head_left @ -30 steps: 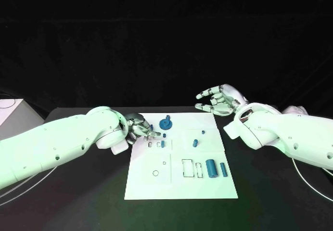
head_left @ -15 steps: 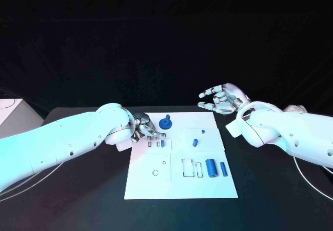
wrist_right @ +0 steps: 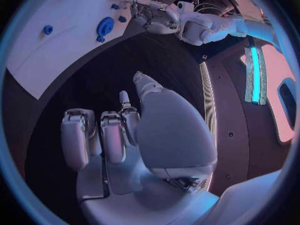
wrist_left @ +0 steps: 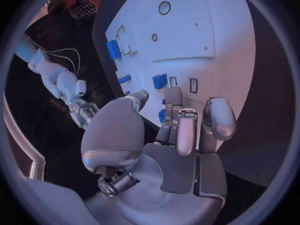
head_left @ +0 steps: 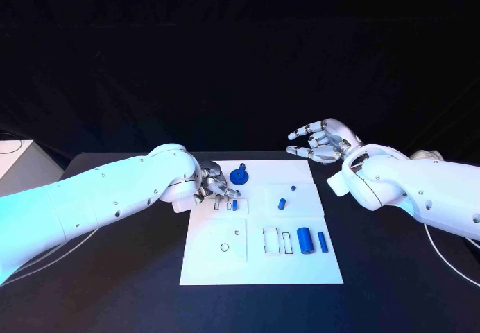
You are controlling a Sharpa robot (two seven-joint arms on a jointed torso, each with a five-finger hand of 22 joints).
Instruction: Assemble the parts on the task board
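The left hand (head_left: 213, 189) sits low over the task board (head_left: 262, 263) — whether its curled fingers hold anything I cannot tell; small blue parts (head_left: 234, 205) lie just beside its fingertips. The right hand (head_left: 318, 142) hovers beyond the board's far corner — fingers apart, holding nothing.

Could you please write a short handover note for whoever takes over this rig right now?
Left robot hand: fingertips down at the task board's far-left slots, by a small blue part; whether it holds anything is unclear.
Right robot hand: raised beyond the board's far right corner, open, holding nothing.
On the board: blue round part at the far edge, small blue piece mid-board, two blue cylinders lying at the right.
Left to do: most parts look loose and unassembled.
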